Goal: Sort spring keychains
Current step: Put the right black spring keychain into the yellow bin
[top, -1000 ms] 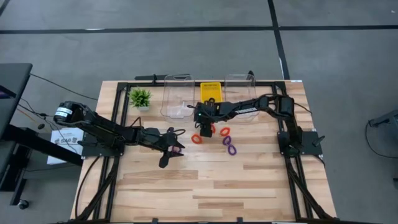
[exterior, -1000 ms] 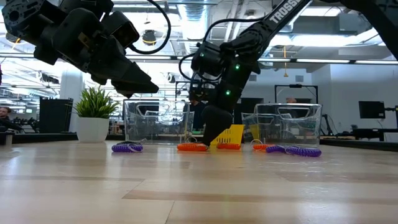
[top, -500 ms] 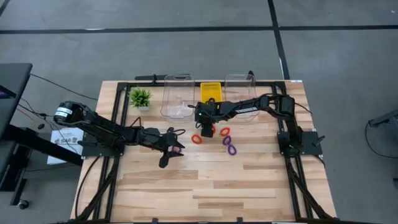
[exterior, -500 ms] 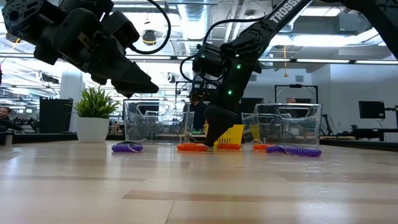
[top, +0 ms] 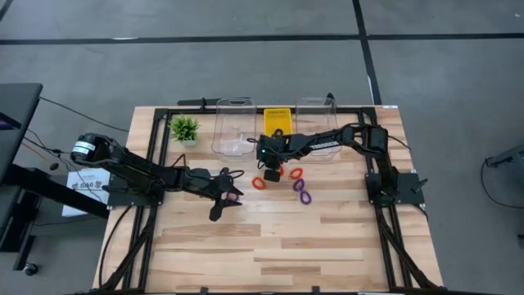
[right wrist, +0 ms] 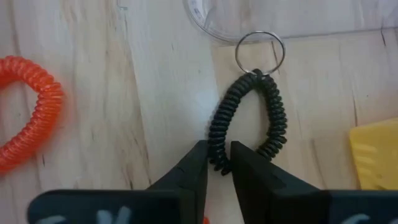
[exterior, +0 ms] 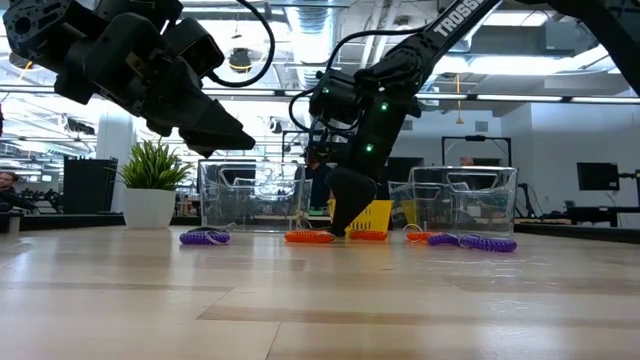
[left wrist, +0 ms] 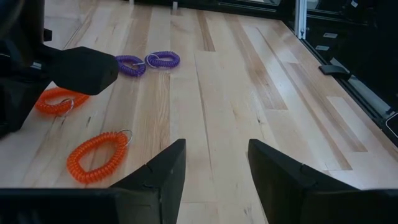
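Note:
A black spring keychain (right wrist: 249,118) with a metal ring lies flat on the table, close to the clear bins. My right gripper (right wrist: 217,160) comes down on it and is shut on it; it also shows in the high view (top: 271,170). Orange keychains (top: 259,183) (top: 295,173) and purple ones (top: 304,195) lie beside it. My left gripper (top: 224,199) hangs open above the table's left half, touching nothing. In the left wrist view its fingers (left wrist: 158,177) frame bare wood, with an orange keychain (left wrist: 96,156) ahead. My right gripper pinches the black keychain's coil at the end opposite the ring (right wrist: 216,148) between its two fingers (right wrist: 194,168). They come from above, slanting steeply down. The keychain lies flat on the table.
Two clear bins (top: 233,127) (top: 316,123) stand at the far edge with a yellow item (top: 277,120) between them. A small green plant (top: 184,128) sits at the far left. A purple keychain (exterior: 205,237) lies near my left gripper. The table's near half is bare wood.
My right gripper has closed on the black keychain. The keychains lie where they were.

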Robot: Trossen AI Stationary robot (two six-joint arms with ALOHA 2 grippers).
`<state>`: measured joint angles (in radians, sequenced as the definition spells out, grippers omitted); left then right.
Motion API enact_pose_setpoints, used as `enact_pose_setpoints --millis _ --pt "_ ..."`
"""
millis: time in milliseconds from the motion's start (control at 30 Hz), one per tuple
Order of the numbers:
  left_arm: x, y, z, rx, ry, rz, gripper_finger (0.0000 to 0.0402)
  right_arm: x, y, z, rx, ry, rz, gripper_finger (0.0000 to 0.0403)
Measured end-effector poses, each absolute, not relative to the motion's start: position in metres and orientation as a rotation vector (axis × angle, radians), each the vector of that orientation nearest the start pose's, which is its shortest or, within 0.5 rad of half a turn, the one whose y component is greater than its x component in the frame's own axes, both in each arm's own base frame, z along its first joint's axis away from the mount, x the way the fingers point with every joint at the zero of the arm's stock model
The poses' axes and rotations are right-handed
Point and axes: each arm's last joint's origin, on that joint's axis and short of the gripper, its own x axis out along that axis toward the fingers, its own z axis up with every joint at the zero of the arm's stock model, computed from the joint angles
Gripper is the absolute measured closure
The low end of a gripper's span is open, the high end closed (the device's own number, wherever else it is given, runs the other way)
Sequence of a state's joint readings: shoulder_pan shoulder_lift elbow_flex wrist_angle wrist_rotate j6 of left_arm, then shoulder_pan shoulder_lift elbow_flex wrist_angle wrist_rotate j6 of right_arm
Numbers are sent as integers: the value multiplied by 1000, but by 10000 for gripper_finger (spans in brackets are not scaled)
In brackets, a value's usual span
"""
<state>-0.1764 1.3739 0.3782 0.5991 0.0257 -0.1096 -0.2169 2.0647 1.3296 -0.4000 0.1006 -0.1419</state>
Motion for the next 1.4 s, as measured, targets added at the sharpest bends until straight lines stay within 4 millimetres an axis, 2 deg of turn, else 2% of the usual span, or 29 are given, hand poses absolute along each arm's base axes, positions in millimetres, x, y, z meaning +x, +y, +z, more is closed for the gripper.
enact_pose_setpoints --millis 333,700,1400 --pt "237 -43 152 -78 407 -178 230 399 -86 128 -57 1153 -211 392" --pt "237 -43 152 -78 407 -178 230 398 -81 130 -50 1165 -229 391" --pt "237 -43 152 -78 407 -178 230 385 -62 171 -61 1160 -212 390"
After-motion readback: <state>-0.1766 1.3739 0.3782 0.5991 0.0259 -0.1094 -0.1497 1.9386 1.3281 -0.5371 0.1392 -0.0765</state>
